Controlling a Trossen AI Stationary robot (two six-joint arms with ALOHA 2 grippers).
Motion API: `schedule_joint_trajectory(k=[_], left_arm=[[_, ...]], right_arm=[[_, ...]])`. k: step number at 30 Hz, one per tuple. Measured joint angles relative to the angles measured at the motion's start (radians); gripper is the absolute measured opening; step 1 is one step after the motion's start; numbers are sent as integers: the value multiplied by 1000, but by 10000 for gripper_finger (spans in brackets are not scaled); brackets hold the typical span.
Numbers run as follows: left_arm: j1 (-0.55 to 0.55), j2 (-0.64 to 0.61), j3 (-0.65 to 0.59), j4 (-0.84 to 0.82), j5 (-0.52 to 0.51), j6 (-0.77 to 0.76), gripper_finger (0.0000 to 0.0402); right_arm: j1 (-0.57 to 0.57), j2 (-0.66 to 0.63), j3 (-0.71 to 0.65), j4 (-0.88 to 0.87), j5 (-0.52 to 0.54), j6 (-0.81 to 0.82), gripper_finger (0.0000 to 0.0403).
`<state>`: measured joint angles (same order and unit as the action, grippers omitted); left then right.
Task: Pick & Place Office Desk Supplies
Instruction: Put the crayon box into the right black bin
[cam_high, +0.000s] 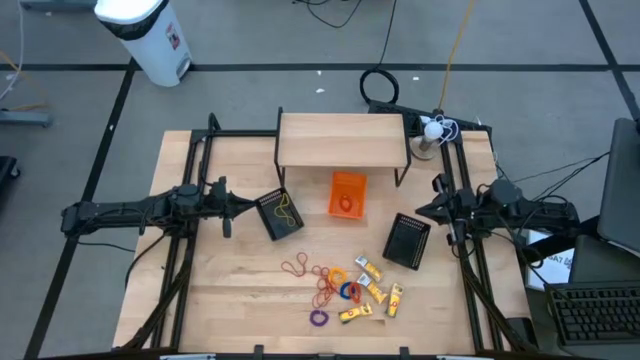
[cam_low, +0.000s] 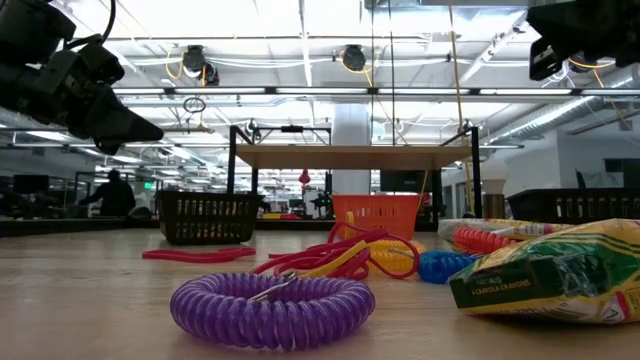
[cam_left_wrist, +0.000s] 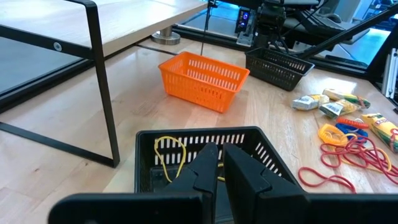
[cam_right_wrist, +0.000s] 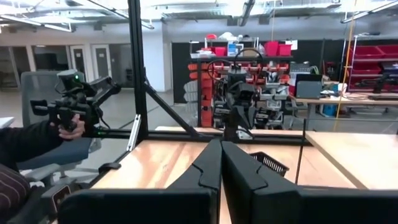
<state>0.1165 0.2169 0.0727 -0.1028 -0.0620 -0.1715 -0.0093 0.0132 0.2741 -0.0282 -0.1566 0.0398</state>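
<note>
Where pack (cam_low: 545, 275) lies by purple coil (cam_low: 270, 308), print reads "CRAYOLA CRAYONS"; both tools clenched, empty.

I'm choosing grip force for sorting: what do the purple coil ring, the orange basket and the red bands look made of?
The purple coil ring: glossy, springy-looking plastic, judging by its shiny ribbed spiral with a small metal ring. The orange basket: rigid moulded plastic, matte, with slotted lattice walls. The red bands: thin, limp loops lying flat, probably rubber.
</note>
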Motion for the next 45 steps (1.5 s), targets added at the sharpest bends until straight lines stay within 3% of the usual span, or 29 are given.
schedule_joint_trajectory(k=[7,16,20,31,36,40,45], left_arm=[[0,0,0,0,0,-5,26],[0,0,0,0,0,-13,26],[0,0,0,0,0,-9,26],[0,0,0,1,7,6,26],[0,0,0,-3,9,-6,26],[0,0,0,-7,10,-9,26],[0,0,0,-8,12,-12,26]], right_arm=[[0,79,0,24,25,8,0],[47,412,79,81,25,24,0],[138,591,169,43,47,0,0],[532,1021,442,-189,385,-51,0],[665,1186,551,-248,446,55,2],[729,1339,678,-338,467,164,33],[774,1524,844,-493,467,159,109]])
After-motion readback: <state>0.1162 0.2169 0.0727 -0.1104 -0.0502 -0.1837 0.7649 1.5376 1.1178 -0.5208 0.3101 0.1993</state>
